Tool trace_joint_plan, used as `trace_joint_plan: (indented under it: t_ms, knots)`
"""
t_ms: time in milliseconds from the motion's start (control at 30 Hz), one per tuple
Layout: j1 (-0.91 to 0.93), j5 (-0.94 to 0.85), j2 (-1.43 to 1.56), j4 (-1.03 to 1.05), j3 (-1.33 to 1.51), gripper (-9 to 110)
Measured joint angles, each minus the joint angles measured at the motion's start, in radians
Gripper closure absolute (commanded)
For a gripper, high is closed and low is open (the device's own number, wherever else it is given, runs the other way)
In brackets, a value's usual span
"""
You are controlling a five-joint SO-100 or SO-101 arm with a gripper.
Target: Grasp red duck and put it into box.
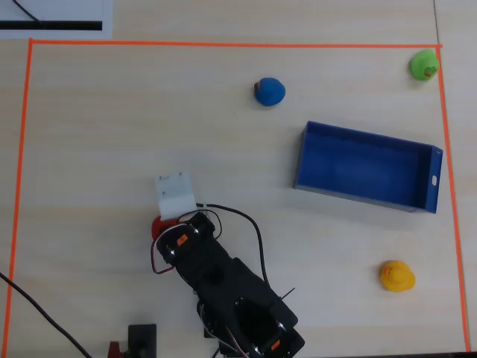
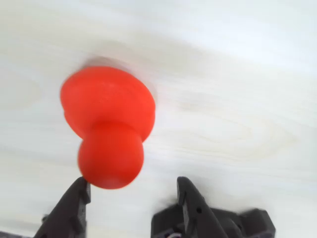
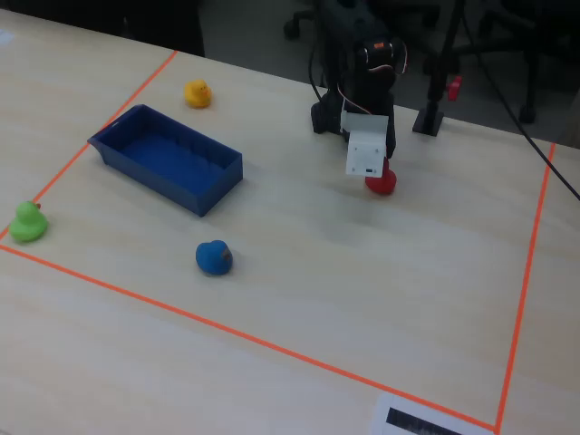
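Observation:
The red duck (image 2: 109, 129) lies on the pale wood table. In the wrist view its round head sits just ahead of my gripper (image 2: 132, 182). The jaws stand part open and the left fingertip (image 2: 81, 186) is at the edge of the duck's head. In the overhead view the red duck (image 1: 158, 226) peeks out at the left from under the arm's white camera mount. In the fixed view the red duck (image 3: 382, 182) sits just below the mount. The blue box (image 1: 365, 197) stands empty to the right, well apart; it also shows in the fixed view (image 3: 214, 191).
A blue duck (image 1: 269, 92), a green duck (image 1: 424, 65) and a yellow duck (image 1: 396, 276) sit around the box. Orange tape (image 1: 223, 44) frames the work area. Cables (image 1: 253, 224) trail from the arm, and a small black stand (image 1: 141, 337) is at the bottom edge.

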Motion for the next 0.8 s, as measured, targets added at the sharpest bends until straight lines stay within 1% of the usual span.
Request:
trace_joint_plan:
  t_ms: [400,667,700,800]
  knots:
    - [-0.023,0.021,-0.066,-0.144,0.006,78]
    - [-0.023,0.021,-0.067,-0.161,0.057,78]
    - [-0.021,0.021,-0.069,-0.161,0.06,79]
    - [-0.021,0.031,-0.069,-0.163,0.063,87]
